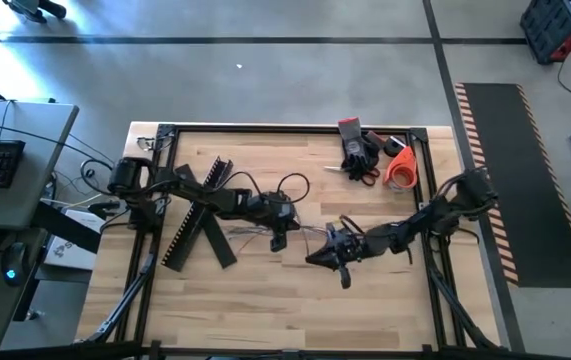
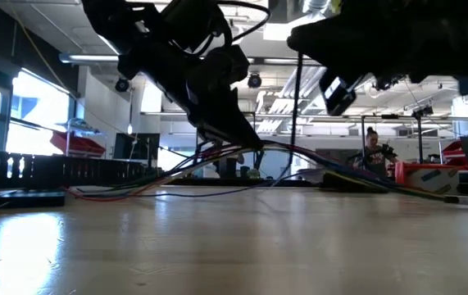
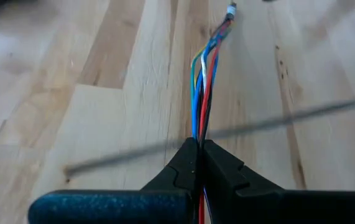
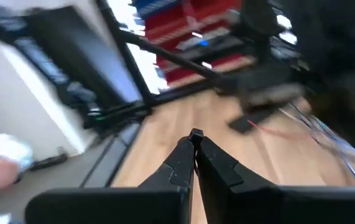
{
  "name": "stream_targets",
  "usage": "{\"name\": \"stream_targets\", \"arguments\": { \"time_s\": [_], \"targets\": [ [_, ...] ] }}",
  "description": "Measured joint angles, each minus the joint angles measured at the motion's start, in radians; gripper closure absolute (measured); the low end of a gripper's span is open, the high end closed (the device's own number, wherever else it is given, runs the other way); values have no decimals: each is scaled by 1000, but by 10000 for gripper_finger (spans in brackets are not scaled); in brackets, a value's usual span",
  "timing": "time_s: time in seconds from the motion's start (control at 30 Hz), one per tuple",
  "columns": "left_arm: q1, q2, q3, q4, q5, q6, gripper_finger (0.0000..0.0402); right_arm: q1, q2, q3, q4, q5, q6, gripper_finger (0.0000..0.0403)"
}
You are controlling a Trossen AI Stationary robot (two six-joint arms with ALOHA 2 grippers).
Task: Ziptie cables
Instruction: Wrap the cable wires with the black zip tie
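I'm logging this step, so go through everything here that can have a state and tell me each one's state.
left gripper: shut on the cables, near the table's middle.
right gripper: shut, a black zip tie between its fingers, just right of the left gripper.
cables: bundled, pinched at one point, lifted off the table there and trailing down onto it.
slotted black bars: lying flat, crossed, untouched.
orange tape roll: lying by the far right corner, untouched.
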Motion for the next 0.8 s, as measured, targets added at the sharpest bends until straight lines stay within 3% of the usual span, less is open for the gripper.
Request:
{"name": "stream_targets", "arguments": {
  "time_s": [0.1, 0.3, 0.5, 0.63, 0.8],
  "targets": [
    [-17, 8, 0, 13, -42, -9, 393, -42, 64, 0, 64, -35, -25, 403],
    [-29, 8, 1, 3, -49, 0, 335, -63, 152, 1, 78, 126, 63, 403],
    [-64, 8, 1, 2, -42, 13, 293, -60, 211, 1, 81, 184, 73, 403],
    [-115, 7, -8, 24, -77, 54, 290, -89, 244, -5, 155, 110, 53, 403],
    [-185, 7, -74, 157, -206, 116, 291, -119, 244, -46, 339, 9, 10, 403]
  ]
}}
